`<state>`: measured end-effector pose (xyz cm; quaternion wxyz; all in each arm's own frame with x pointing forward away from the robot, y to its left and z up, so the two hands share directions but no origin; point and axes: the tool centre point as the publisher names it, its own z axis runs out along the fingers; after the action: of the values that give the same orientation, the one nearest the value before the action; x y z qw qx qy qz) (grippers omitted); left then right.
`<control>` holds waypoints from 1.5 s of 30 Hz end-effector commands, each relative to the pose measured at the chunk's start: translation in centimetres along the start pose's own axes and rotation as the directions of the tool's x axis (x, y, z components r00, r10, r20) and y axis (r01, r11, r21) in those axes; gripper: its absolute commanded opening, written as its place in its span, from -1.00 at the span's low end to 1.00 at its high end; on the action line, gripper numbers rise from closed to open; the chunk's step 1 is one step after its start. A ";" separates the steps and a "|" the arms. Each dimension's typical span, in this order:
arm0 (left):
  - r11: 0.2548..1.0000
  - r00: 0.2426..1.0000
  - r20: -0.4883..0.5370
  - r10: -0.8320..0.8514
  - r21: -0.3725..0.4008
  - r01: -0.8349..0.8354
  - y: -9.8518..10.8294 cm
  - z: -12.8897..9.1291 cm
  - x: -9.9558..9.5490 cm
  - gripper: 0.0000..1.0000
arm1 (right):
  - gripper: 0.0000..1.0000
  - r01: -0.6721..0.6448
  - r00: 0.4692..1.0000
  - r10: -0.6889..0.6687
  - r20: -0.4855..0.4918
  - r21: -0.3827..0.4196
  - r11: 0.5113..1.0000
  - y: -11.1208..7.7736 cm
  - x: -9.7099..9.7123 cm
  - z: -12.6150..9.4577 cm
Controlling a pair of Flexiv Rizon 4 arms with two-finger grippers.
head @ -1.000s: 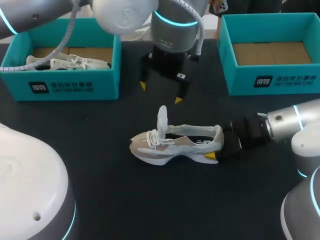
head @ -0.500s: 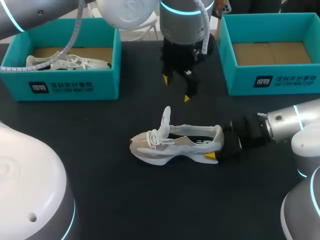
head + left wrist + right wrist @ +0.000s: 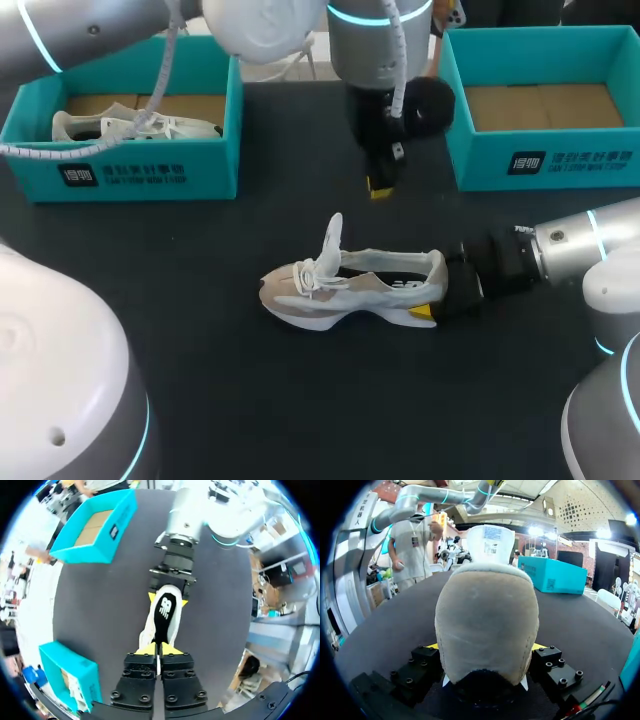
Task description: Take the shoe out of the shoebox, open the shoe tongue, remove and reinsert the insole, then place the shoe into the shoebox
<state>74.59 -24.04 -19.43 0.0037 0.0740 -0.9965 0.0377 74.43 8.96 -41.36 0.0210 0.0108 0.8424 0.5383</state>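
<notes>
The shoe (image 3: 350, 290) stands on the table (image 3: 200, 350), tongue (image 3: 328, 238) upright, baring the opening. The right gripper (image 3: 435, 292) clamps its heel, likely to steady it; the left gripper (image 3: 381, 186) hangs above, fingers pressed together and empty, probably to reach inside next

Shoe (image 3: 350, 290) mid-bench (image 3: 200, 260), right end effector (image 3: 432, 292) at its heel, left end effector (image 3: 380, 187) behind it. Left shoebox (image 3: 130, 172) back-left holding a second shoe (image 3: 140, 127), right shoebox (image 3: 545, 160) back-right.

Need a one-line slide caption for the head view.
Right gripper clamps the heel of the shoe on the table, tongue raised, while the left gripper hangs shut beyond it.
</notes>
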 end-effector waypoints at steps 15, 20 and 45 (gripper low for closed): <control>0.737 0.725 -0.136 0.676 0.111 -0.667 -0.6 1.2 0.8 -1.00 | -1.00 -0.001 1.000 0.001 0.001 0.003 1.000 -0.3 0.0 0.3; 0.737 0.725 -0.136 0.676 0.111 -0.667 -0.6 1.2 0.8 -1.00 | -1.00 -0.001 1.000 0.001 0.001 0.003 1.000 -0.3 0.0 0.3; 0.825 0.807 -0.177 0.564 0.153 -0.543 -1.8 9.0 0.3 -1.00 | -1.00 -0.001 1.000 0.001 0.001 0.003 1.000 -0.3 0.0 0.3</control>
<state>74.73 -26.05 -27.33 0.0963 -0.2264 -0.9645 0.0964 74.43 8.96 -41.36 0.0210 0.0108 0.8424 0.5383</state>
